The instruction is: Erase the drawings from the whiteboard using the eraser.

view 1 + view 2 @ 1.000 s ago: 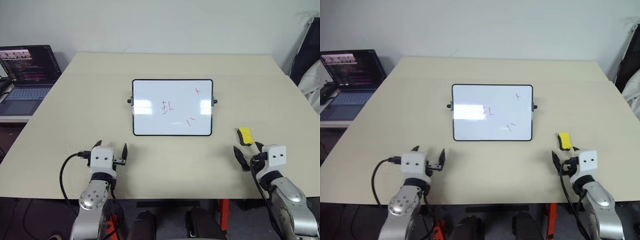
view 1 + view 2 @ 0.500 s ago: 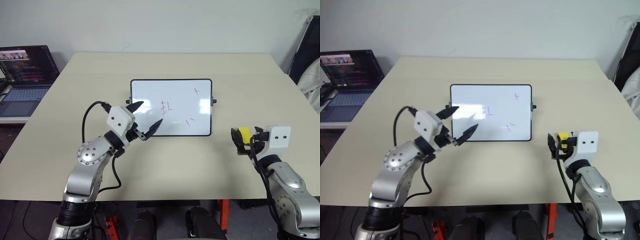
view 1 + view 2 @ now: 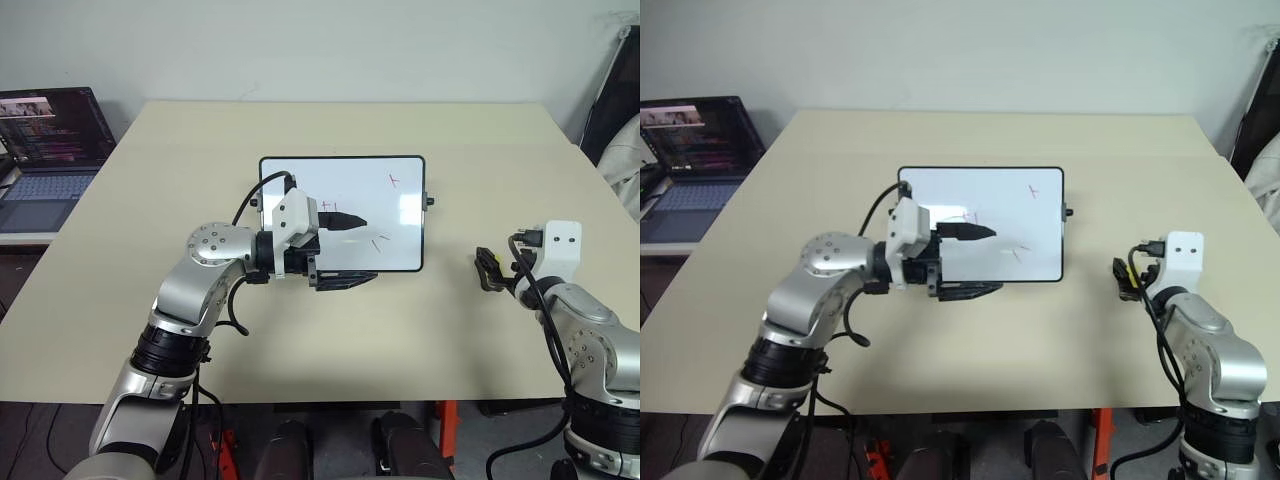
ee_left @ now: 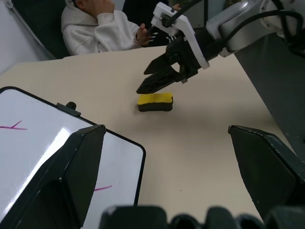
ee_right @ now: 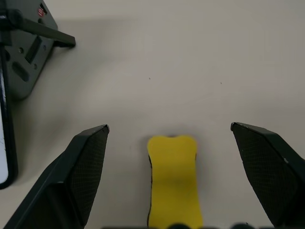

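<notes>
1. No erasing is done: the drawings [image 3: 392, 181] are seen intact on the whiteboard [image 3: 300, 175].
2. The eraser [image 5: 172, 179] is left lying on the table [image 3: 400, 330], below the spread fingers of the right gripper [image 4: 151, 80], not yet pinched.
3. The left gripper [image 3: 350, 248] is held spread over the whiteboard, empty.
4. Grasping and wiping are judged outstanding.

Left arm bent across to the right, wrist turned sideways, left gripper [image 3: 352, 250] roughly level, pointing right, fingers [image 4: 71, 174] spread wide, nothing between them. Right arm reaching forward, right gripper [image 4: 151, 82] tilted slightly downward, fingers [image 5: 88, 167] wide apart, gripping nothing.
</notes>
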`<action>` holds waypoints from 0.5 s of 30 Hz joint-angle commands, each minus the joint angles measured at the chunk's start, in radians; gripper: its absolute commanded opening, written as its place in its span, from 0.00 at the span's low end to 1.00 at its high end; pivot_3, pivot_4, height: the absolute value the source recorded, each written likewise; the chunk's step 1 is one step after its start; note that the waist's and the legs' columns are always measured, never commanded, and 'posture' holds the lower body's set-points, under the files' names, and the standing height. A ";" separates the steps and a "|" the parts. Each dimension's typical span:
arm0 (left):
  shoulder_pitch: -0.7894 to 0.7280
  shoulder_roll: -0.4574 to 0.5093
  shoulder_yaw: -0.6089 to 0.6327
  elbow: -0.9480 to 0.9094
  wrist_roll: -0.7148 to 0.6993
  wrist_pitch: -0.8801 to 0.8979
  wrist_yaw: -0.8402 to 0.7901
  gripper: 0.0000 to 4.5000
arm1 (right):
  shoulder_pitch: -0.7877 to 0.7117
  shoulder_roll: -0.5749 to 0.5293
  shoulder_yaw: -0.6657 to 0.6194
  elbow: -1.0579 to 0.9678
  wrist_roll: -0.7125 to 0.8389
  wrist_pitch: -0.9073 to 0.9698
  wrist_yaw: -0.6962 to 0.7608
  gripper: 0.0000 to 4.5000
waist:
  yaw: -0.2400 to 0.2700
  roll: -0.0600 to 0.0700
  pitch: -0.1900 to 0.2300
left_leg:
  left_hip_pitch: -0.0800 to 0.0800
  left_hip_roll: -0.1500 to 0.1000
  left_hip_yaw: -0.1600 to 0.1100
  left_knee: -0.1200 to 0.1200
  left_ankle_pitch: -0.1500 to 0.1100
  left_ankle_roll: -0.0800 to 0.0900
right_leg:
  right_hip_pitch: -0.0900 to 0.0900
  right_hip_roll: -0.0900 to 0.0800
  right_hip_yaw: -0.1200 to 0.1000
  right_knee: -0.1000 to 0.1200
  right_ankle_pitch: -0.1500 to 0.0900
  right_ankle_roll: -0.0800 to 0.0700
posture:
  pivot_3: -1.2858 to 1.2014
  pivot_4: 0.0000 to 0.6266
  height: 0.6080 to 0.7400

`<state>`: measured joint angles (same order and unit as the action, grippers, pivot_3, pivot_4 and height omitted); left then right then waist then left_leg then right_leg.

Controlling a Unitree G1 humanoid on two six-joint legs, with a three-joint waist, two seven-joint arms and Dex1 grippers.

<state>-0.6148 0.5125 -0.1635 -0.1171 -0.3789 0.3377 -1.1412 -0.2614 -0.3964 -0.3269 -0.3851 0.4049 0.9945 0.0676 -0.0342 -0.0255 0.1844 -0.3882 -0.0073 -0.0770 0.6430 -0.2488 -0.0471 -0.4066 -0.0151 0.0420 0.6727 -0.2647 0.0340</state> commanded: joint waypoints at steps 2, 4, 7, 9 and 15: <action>-0.033 0.019 0.013 -0.006 -0.006 -0.011 -0.015 1.00 | -0.011 -0.014 0.013 -0.002 -0.009 -0.005 0.020 1.00 | 0.001 0.000 0.000 | 0.000 0.000 0.000 0.000 0.000 0.000 | 0.000 0.000 0.000 0.000 -0.001 0.002 | 0.52 0.24 1.00; -0.033 0.024 0.017 -0.011 -0.005 -0.009 -0.011 1.00 | -0.006 -0.014 0.026 0.005 -0.016 -0.005 0.025 1.00 | 0.001 0.000 0.000 | 0.000 0.000 0.000 0.000 0.000 0.000 | 0.000 0.000 0.000 0.000 -0.001 0.001 | 0.52 0.24 1.00; -0.027 0.028 0.018 -0.019 -0.004 -0.008 -0.008 1.00 | 0.003 -0.009 0.038 0.025 -0.037 -0.023 0.024 1.00 | 0.001 0.000 0.000 | 0.000 0.000 0.000 0.000 0.000 0.000 | 0.000 0.000 0.000 0.000 -0.001 0.001 | 0.52 0.24 1.00; -0.022 0.032 0.019 -0.026 -0.004 -0.004 -0.006 1.00 | 0.010 -0.009 0.046 0.037 -0.050 -0.031 0.026 1.00 | 0.001 0.000 0.000 | 0.000 0.000 0.000 0.000 0.000 0.000 | 0.000 0.000 0.000 0.000 -0.001 0.001 | 0.52 0.24 1.00; -0.014 0.039 0.016 -0.034 -0.006 0.000 0.000 1.00 | 0.028 -0.005 0.053 0.060 -0.078 -0.059 0.032 1.00 | 0.001 0.000 0.000 | 0.000 0.000 0.000 0.000 0.000 0.000 | 0.000 0.000 0.000 0.000 -0.001 0.001 | 0.52 0.24 1.00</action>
<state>-0.6229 0.5428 -0.1634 -0.1123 -0.3772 0.3416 -1.1454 -0.2348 -0.3977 -0.2710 -0.3123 0.3339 0.9665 0.0927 -0.0332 -0.0255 0.1844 -0.3884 -0.0073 -0.0774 0.6432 -0.2488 -0.0471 -0.4065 -0.0153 0.0419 0.6728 -0.2652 0.0350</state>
